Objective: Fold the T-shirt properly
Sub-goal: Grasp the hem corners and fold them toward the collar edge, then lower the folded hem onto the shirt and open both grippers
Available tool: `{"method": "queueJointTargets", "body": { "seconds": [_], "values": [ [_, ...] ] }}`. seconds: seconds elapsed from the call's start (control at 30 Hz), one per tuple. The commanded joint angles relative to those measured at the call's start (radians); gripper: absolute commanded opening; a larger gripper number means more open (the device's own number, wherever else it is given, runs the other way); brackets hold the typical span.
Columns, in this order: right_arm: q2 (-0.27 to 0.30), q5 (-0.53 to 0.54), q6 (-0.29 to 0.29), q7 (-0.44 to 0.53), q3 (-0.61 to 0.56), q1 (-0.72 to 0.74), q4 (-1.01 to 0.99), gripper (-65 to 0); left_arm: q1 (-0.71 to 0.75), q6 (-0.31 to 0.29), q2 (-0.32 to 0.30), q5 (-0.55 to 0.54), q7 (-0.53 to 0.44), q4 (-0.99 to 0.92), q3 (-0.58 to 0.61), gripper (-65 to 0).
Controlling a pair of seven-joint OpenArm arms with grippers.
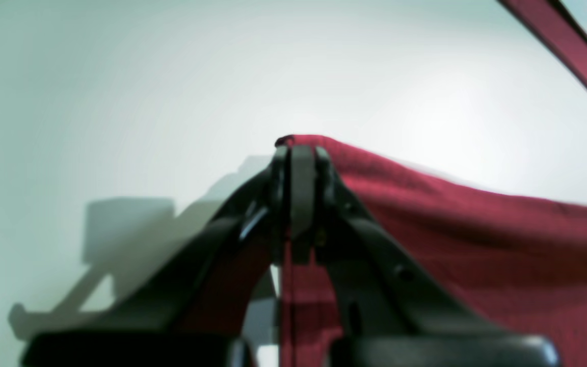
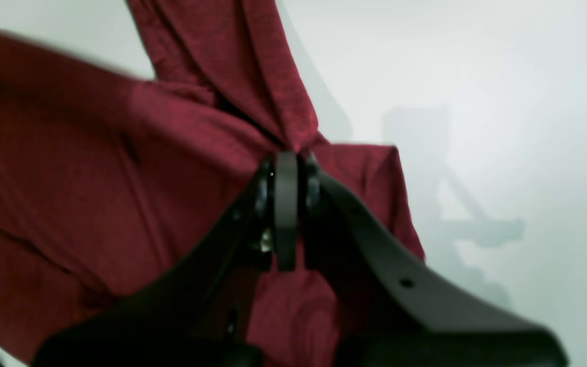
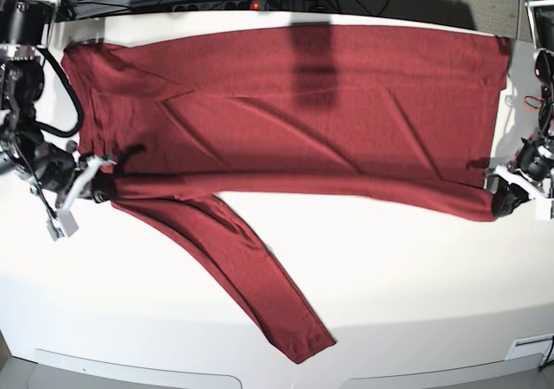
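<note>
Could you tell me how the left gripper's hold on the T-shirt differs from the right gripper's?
The left gripper pinches a plain hem corner of the T-shirt; the right gripper pinches bunched folds by the sleeve. In the base view the left gripper is at the right edge, the right gripper at the left. Both have their jaws shut on cloth.

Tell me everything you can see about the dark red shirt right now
The T-shirt is a large maroon long-sleeved top of thin, wrinkly, plain fabric. It lies spread sideways across the white table, its near edge folded along a straight line. One sleeve trails diagonally toward the table's front edge. The right gripper is shut on the cloth at one end of that near edge, and the left gripper is shut on a corner at the other end. A shadow falls across its upper middle.
</note>
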Motion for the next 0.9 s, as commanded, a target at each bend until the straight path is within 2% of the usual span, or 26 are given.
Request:
{"method": "queueJointTargets", "body": {
  "seconds": [0.0, 0.3, 0.47, 0.7, 0.87],
  "values": [
    [0.022, 0.011, 0.005, 0.025, 0.023, 0.006, 0.018, -65.0, -0.01, 0.001, -0.032, -0.014, -0.023, 0.024, -0.007, -65.0],
    [0.023, 0.01, 0.011, 0.022, 0.072, -0.07, 0.018, -65.0, 0.076, 0.001, -0.034, -0.018, 0.102, 0.136, -0.095, -65.0],
    [0.022, 0.003, 0.011, 0.018, 0.072, -0.1, 0.018, -65.0, 0.152, 0.0, -0.034, -0.016, 0.12, 0.206, -0.151, -65.0],
    [0.023, -0.013, 0.011, -0.019, 0.075, -0.113, 0.018, -65.0, 0.235, 0.0, -0.034, -0.013, 0.132, 0.212, -0.151, -65.0],
    [0.023, -0.038, 0.011, -0.042, 0.118, -0.113, 0.018, -65.0, 0.276, 0.001, -0.043, -0.013, 0.147, 0.212, -0.151, -65.0]
  ]
}}
